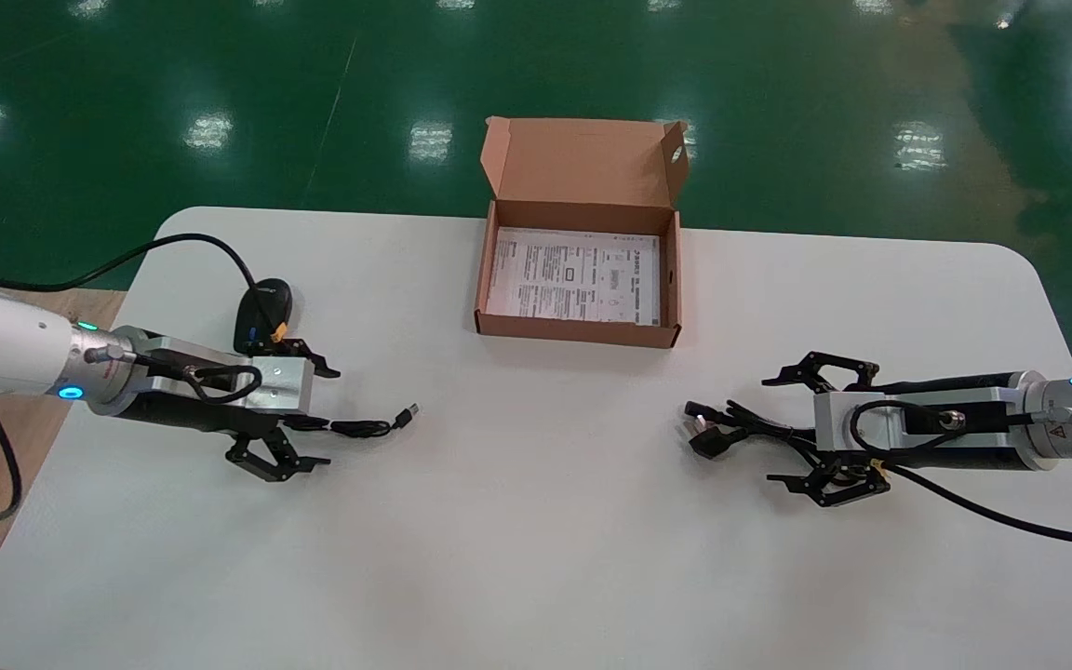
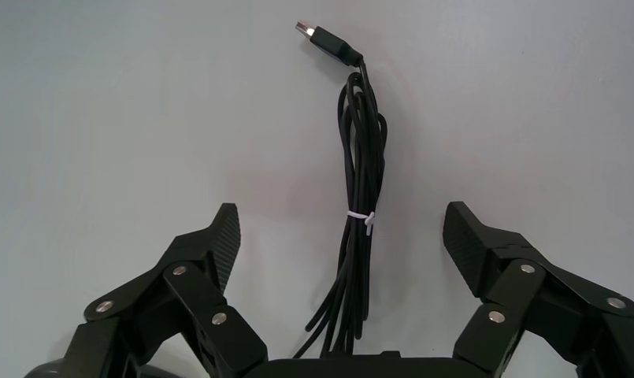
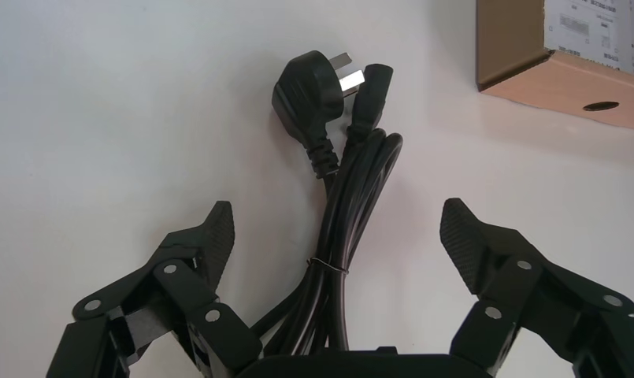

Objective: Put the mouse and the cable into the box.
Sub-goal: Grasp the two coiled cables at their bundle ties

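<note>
Crosswise, power cable point(image 1: 752, 429), plug point(image 1: 705, 440) leftward

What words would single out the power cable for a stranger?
On the white table, right of the open cardboard box, find the right gripper. The thick black bundled cable lies between its open fingers; unlike the thin USB cable opposite, it has a bulky wall plug.

Head camera looked steeply down across worktop point(image 1: 536, 558) toward 12 o'clock. Wrist cameras sat close, low; right one shared box point(image 3: 565, 79) corner.
</note>
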`<action>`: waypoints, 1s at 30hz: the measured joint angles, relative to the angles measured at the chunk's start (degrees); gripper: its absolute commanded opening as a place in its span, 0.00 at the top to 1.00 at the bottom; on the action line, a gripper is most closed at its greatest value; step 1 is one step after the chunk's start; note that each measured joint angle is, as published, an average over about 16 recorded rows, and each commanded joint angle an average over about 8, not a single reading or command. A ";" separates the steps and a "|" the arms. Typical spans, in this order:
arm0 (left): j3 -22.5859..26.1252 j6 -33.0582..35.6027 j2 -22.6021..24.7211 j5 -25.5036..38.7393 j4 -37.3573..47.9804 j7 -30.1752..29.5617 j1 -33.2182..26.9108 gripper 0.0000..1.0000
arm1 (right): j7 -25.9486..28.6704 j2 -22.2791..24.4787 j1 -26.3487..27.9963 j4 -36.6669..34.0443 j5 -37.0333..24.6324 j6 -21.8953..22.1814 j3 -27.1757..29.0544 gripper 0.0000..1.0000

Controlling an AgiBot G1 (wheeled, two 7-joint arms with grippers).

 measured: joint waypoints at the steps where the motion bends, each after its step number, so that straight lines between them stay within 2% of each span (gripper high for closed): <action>1: 0.00 0.00 0.00 0.00 -0.01 0.00 -0.01 1.00 | 0.00 0.00 0.00 0.00 0.00 0.00 0.00 1.00; 30: 0.00 -0.04 0.08 0.00 -0.13 0.05 -0.16 1.00 | 0.00 0.00 0.00 0.00 0.00 -0.07 0.00 1.00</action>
